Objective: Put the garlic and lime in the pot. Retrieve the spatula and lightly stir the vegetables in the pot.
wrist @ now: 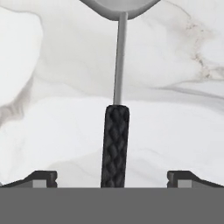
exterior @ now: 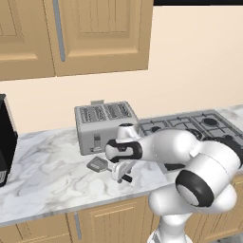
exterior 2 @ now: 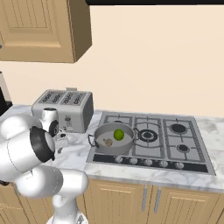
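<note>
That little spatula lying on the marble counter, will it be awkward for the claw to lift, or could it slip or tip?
The small spatula with flat grey metal head and black handle looks stiff, so it probably won't flop. Its handle is textured, which should resist slipping between the open gripper fingertips. Held by the handle end, the metal head may weigh it downward, so it could tilt.

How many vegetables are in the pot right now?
2: the lime toward the back right of the pot, and the garlic beside it at front left. Nothing looks hidden.
</note>
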{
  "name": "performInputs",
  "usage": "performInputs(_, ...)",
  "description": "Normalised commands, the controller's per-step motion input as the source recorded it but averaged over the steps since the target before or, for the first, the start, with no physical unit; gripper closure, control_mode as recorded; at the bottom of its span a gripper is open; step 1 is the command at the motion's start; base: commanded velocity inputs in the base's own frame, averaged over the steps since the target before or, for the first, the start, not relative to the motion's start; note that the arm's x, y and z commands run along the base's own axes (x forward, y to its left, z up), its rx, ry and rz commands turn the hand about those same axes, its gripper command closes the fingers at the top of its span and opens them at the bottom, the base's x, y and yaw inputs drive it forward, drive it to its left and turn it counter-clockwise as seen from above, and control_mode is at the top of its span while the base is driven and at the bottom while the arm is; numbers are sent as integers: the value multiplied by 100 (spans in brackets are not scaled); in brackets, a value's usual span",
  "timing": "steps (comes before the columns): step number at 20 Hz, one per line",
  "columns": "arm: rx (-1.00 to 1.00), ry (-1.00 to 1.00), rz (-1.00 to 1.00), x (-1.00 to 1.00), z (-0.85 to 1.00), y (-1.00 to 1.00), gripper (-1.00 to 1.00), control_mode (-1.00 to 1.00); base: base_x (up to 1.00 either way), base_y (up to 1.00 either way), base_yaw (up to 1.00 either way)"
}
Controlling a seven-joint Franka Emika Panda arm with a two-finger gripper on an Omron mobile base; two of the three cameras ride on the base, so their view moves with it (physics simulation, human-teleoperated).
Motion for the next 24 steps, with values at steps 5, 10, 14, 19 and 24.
performInputs(5,0,0,0,3,-8,0,-100,-100,0,0,0)
performInputs(10,0,0,0,0,-25,0,-100,-100,0,0,0)
performInputs(14,0,0,0,-23,-5,0,-100,-100,0,0,0)
performInputs(19,0,0,0,-45,0,0,-100,-100,0,0,0)
performInputs(24,0,0,0,-4,0,0,-100,-100,0,0,0)
